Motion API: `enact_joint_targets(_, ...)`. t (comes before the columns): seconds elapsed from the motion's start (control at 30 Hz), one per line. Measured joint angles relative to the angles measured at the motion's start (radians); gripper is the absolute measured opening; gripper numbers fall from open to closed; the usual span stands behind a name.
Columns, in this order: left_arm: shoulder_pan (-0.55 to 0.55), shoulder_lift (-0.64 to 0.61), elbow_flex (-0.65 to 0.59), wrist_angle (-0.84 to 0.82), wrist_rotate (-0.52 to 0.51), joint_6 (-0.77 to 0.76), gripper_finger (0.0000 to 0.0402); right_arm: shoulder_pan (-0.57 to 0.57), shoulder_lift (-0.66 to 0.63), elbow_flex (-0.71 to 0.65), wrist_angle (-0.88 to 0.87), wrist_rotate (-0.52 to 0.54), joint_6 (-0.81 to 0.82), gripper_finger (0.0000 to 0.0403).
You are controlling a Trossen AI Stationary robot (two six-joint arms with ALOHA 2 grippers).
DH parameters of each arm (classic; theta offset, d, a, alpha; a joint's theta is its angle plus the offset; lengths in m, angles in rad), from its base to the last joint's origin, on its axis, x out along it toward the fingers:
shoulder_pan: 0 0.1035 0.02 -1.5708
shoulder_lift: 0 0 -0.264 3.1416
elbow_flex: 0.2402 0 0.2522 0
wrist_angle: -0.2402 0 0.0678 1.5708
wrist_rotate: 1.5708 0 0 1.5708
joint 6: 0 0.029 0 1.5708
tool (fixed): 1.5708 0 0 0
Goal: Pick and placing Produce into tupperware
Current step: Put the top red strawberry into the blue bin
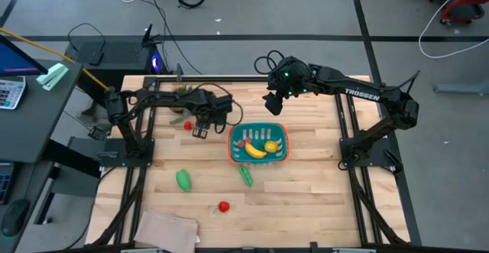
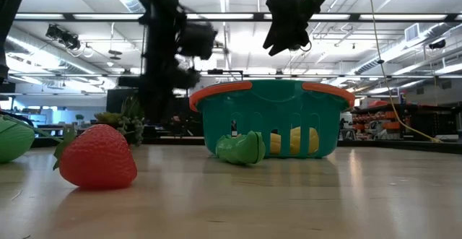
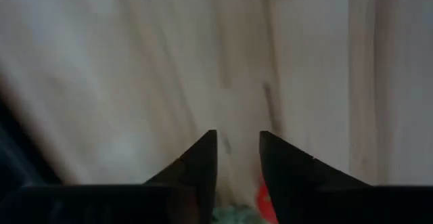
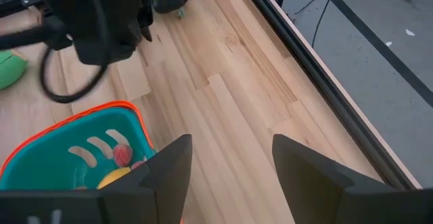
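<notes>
Basket: the teal basket (image 1: 259,144) with an orange-red rim and slotted walls sits near the middle of the wooden surface (image 1: 306,199).
Inside the basket: a yellow banana (image 1: 254,150), a yellow chunk (image 1: 271,146) and a small red piece (image 4: 122,155).
Just outside: a green pod (image 1: 246,176) lies close to the basket's near wall; in the low view it lies in front of the slots (image 2: 242,149).
Loose produce: a fatter green piece (image 1: 183,180) lies to the left of that pod, a strawberry (image 1: 224,206) nearer the front edge, and a small red round piece (image 1: 188,125) beside the left arm.
Left tool: the left tool (image 1: 200,133) hangs just beside the basket's left end, its fingers (image 3: 203,163) drawn near each other with a narrow gap and nothing between them.
Right tool: the right tool (image 1: 273,105) hovers above the basket's far side, fingers (image 4: 169,170) part open and empty.
Other things: a spiky potted plant (image 1: 182,92) at the far left edge, a tan cloth (image 1: 166,228) at the front left corner.
Room: grey floor with cables, a desk with a monitor at left.
</notes>
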Motion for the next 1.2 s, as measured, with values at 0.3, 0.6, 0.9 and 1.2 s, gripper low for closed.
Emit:
enact_joint_targets(0.3,0.000,-0.003,0.205,-0.186,0.005,-0.004,0.0081,0.000,0.000,0.000,0.000,0.000,-0.001,0.0214)
enact_joint_targets(0.6,0.073,-0.004,0.101,-0.380,0.193,-0.431,0.0199,0.000,0.000,0.000,0.000,0.000,-0.001,0.0214)
enact_joint_targets(0.9,0.131,-0.004,-0.029,-0.331,0.271,-0.460,0.0254,0.000,0.000,0.000,0.000,0.000,-0.001,0.0214)
enact_joint_targets(1.2,0.191,-0.004,-0.112,-0.298,0.268,-0.422,0.0232,0.000,0.000,0.000,0.000,0.000,-0.020,0.0214)
